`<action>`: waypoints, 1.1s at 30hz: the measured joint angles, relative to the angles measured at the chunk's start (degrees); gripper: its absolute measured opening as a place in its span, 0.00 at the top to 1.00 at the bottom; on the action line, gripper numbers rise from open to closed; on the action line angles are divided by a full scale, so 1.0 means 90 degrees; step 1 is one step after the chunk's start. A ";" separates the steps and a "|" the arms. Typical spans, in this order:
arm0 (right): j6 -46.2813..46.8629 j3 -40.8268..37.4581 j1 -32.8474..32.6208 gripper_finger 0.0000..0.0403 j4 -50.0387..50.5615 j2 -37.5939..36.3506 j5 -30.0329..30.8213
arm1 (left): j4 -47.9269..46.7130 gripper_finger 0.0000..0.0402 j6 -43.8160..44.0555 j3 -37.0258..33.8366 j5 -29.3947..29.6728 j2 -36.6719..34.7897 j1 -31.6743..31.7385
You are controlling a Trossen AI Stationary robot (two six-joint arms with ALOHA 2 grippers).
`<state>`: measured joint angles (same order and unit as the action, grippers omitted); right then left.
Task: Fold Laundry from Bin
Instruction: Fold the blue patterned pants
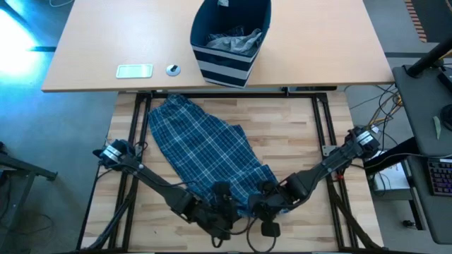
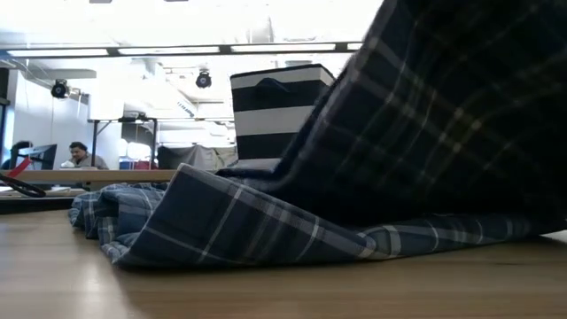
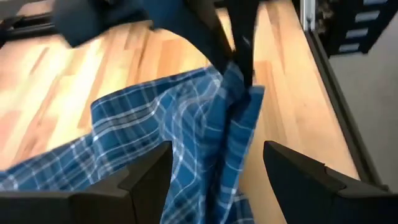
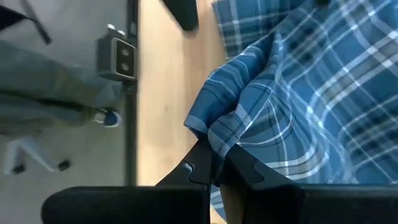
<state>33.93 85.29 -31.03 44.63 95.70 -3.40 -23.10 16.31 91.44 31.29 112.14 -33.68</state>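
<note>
On the far table, at the left, a pale flat device (image 1: 134, 70) and a small round object (image 1: 173, 69) are seen lying side by side. Nearer, on the slatted wooden table (image 1: 296, 134), the left pincer (image 1: 224, 210) is found at the near edge, its fingers (image 3: 149, 177) spread apart over the plaid cloth with nothing gripped between them; cloth lies in the gap but is not pinched.

Through the middle, the blue-and-white plaid garment (image 1: 205, 152) is spread diagonally from the far left of the wooden table toward the near centre. Its near hem is lifted, as is shown in the low view, where a raised fold of plaid (image 2: 443, 106) fills the upper right.

Just right of the left pincer, the right pincer (image 1: 265, 208) is closed tight on a bunched corner of the plaid garment (image 4: 249, 118), the fingers meeting on the fabric.

Beyond, on the far table, the bin (image 1: 231, 42) is standing upright, with grey laundry (image 1: 236, 41) left inside it.

The step in hand is judged to be the taking up of one garment for spreading or folding. A second corner is probably to be gripped next by the left pincer, so that the cloth can be drawn flat.
</note>
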 joint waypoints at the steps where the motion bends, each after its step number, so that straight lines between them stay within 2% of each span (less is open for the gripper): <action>1: 0.0002 0.0050 0.0017 0.98 0.0021 -0.0004 -0.0055 | -0.0024 0.41 -0.0091 0.0098 -0.0028 0.0103 0.0002; 15: -0.0244 0.0529 0.0025 0.98 0.0002 -0.0009 -0.0126 | 0.0325 0.41 -0.0274 0.0294 -0.0161 0.0529 0.0256; 18: -0.0368 0.0639 0.0025 0.98 0.0006 -0.0009 -0.0126 | 0.0510 0.44 -0.0354 0.0294 -0.0242 0.0536 0.0310; 21: -0.0455 0.0686 0.0010 0.97 0.0052 -0.0009 -0.0124 | 0.0515 0.57 -0.0275 0.0296 -0.0230 0.0536 0.0362; 25: -0.0355 0.0686 -0.0046 0.89 0.0192 -0.0009 -0.0083 | 0.0496 0.90 0.0112 0.0361 -0.0895 0.0526 0.0570; 26: -0.0238 0.0686 -0.0073 0.85 0.0240 -0.0042 -0.0032 | 0.0451 0.95 0.0262 0.0363 -0.1081 0.0526 0.0638; 29: 0.0284 0.0686 -0.0262 0.73 0.0513 -0.0164 0.0123 | 0.0048 0.96 0.0523 0.0362 -0.1068 0.0521 0.0790; 33: 0.1604 0.0578 -0.1144 0.55 0.1471 -0.0213 0.1546 | -0.0478 0.99 0.0756 0.0390 -0.0899 0.0433 0.1046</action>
<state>48.36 90.49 -41.33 57.87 93.78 10.52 -27.40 23.11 94.95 23.19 116.04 -24.26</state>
